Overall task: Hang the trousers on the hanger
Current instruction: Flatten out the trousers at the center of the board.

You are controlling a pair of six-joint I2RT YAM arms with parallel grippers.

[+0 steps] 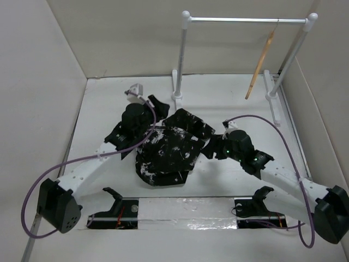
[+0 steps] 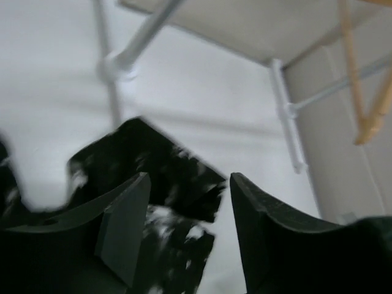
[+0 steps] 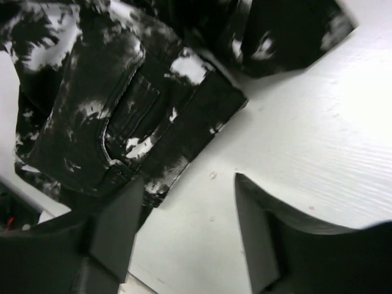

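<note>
Near the centre of the counter (image 1: 229, 93), the trousers (image 1: 169, 153) lay in a crumpled heap between the two arms. Well apart from them, the hanger (image 1: 262, 60) hung by its hook from the top rail of the white rack (image 1: 245, 21) at the far right. Left tool (image 2: 190, 179): released, empty, patterned fabric visible between its spread jaws. Right tool (image 3: 188, 180): released, empty, over bare counter beside the heap's edge.
</note>
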